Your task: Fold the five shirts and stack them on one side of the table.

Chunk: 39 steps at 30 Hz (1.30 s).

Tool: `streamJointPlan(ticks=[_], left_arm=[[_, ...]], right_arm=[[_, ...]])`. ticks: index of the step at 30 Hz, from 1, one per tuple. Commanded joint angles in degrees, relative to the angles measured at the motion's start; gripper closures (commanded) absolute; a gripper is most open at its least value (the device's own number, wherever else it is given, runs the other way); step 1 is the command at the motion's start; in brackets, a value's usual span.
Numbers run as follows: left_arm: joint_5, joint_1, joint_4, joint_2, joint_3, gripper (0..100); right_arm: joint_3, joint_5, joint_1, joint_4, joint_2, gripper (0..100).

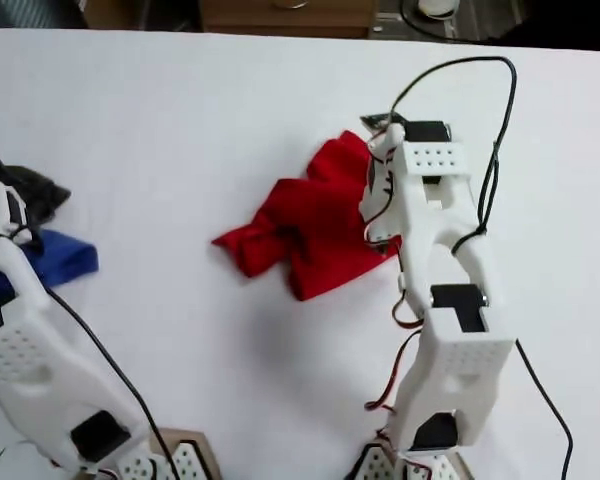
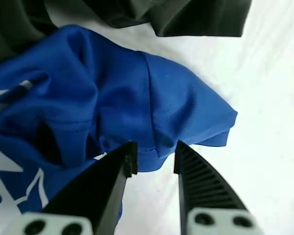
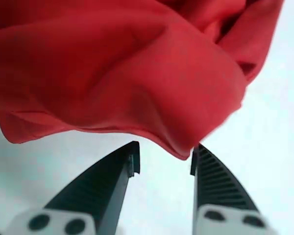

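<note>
The crumpled red fabric shirt (image 1: 310, 225) lies bunched near the middle of the white table (image 1: 180, 120), closer to the far edge than the near one. It is not yet spread, so I judge that the step in hand is taking hold of it to flatten it before any fold. To do that well, the right gripper (image 3: 164, 156) should bite a single layer at a hem or corner, not the thick rolled bulge in front of it. It should then draw the cloth outward, low over the table, so that it opens instead of dragging as a lump.

The right gripper's black fingers stand moderately apart and hold nothing. A rounded lobe of the red shirt dips just into the mouth between their tips, close to one finger. I cannot tell whether it touches.

At the table's left edge, the left gripper (image 2: 155, 156) is also parted by a narrow gap and empty, with its tips at the border of a rumpled blue shirt with white print (image 2: 112, 98). A dark grey shirt (image 2: 186, 14) lies just beyond the blue one, toward the far edge.
</note>
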Motion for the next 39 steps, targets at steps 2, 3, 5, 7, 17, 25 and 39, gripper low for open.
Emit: streamJointPlan(ticks=[2, 3, 5, 7, 17, 25, 39], left_arm=[[0.00, 0.53, -0.53, -0.70, -2.59, 85], [0.00, 0.53, -0.53, -0.70, -2.59, 85], [0.00, 0.44, -0.53, -0.70, -2.59, 85], [-0.09, 0.35, -0.53, -0.70, -2.59, 85], [0.00, 0.35, -0.53, -0.35, -2.51, 85], [-0.09, 1.23, -0.44, -0.26, -2.51, 85], [-3.96, 20.75, 2.81, -0.26, -2.51, 85]], right_arm=[[-0.53, 0.53, 0.40, -1.98, -0.92, 82.4], [-0.53, 0.53, 0.31, -2.15, -0.92, 83.7], [-0.53, 0.53, 0.13, -2.42, -0.92, 87.5], [-0.53, 0.53, 0.13, -2.51, -0.92, 91.1], [-0.62, 0.53, 0.57, -2.42, -1.01, 97.6], [-9.67, 5.89, 0.31, 3.21, -8.92, 97.7], [-18.99, 16.44, 10.24, 2.68, -29.05, 97.8]])
